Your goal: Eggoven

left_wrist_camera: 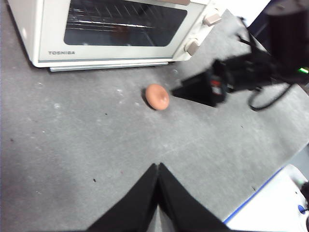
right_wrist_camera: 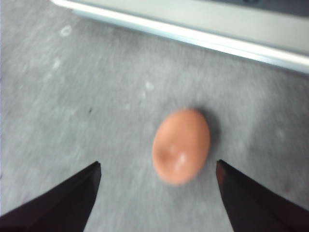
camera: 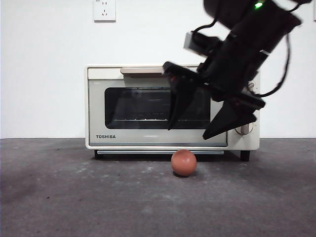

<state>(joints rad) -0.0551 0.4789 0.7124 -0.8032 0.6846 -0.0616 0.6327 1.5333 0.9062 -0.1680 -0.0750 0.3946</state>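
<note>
A reddish-brown egg (camera: pixel 183 162) lies on the grey table just in front of the cream Toshiba toaster oven (camera: pixel 138 140), whose door is closed. My right gripper (camera: pixel 190 132) hangs open above the egg, in front of the oven window, its jaws spread wide. In the right wrist view the egg (right_wrist_camera: pixel 181 145) lies ahead of the open right gripper (right_wrist_camera: pixel 158 168), between the lines of the two jaws, not touched. The left wrist view shows the egg (left_wrist_camera: pixel 157 96), the oven (left_wrist_camera: pixel 38 34) and my left gripper (left_wrist_camera: pixel 158 166), shut and empty, well back from them.
A wall socket (camera: pixel 104 10) sits on the white wall behind the oven. The oven's two beige knobs (left_wrist_camera: pixel 199 33) are on its right side. A white and blue surface (left_wrist_camera: pixel 270 208) lies beyond the table's edge in the left wrist view.
</note>
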